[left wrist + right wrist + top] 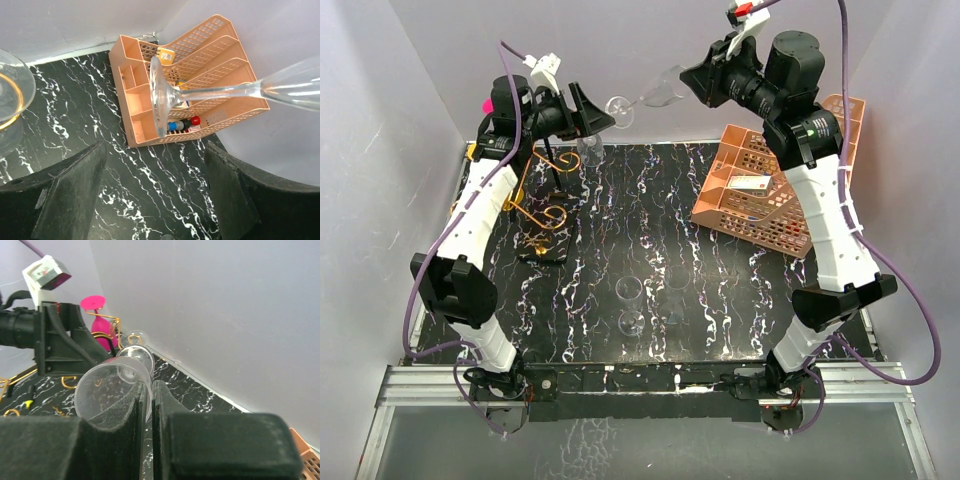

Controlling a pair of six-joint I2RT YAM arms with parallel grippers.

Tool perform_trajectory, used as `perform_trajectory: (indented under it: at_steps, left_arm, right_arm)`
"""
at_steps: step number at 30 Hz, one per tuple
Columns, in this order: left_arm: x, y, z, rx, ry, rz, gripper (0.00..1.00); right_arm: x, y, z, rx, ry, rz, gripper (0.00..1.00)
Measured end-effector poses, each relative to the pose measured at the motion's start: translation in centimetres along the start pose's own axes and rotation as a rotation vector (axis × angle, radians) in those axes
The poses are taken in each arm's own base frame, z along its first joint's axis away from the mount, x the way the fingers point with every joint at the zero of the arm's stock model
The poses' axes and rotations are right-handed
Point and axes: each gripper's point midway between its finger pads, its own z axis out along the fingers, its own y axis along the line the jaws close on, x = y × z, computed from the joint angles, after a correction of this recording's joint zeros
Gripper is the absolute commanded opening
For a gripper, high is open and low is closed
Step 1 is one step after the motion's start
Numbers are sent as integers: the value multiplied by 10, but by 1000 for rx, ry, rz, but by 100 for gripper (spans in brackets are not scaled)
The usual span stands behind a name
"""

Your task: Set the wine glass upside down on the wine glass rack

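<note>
My right gripper [692, 82] is raised near the back wall and shut on the rim wall of a clear wine glass [660, 92]. It holds the glass lying sideways, foot toward the left. In the right wrist view the fingers [131, 410] pinch the bowl [105, 390]. My left gripper [592, 112] is open and empty, and the glass foot [160, 97] is just beyond its fingertips [70, 195], not between them. The gold wire wine glass rack [542, 205] stands on a dark base at the back left, below the left gripper. A pink glass [97, 315] hangs on it.
An orange perforated tray rack [770, 190] stands at the back right with small items in it. Clear glasses [631, 322] stand on the black marbled table [600, 250] near the middle. Another clear glass [10, 100] hangs on the gold rack. White walls close in on three sides.
</note>
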Motion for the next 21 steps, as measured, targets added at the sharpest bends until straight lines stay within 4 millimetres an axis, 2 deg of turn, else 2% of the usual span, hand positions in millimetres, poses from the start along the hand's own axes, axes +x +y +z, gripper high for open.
perform_trajectory:
  at_steps: [13, 18, 21]
  left_arm:
    - [15, -2, 6, 55, 25, -114, 58]
    - [13, -10, 5, 94, 21, -117, 41]
    - [12, -14, 4, 113, 18, -118, 34]
  right_arm:
    - [1, 13, -4, -111, 7, 62, 8]
    - [3, 16, -4, -138, 10, 68, 8]
    - [2, 18, -5, -148, 9, 70, 8]
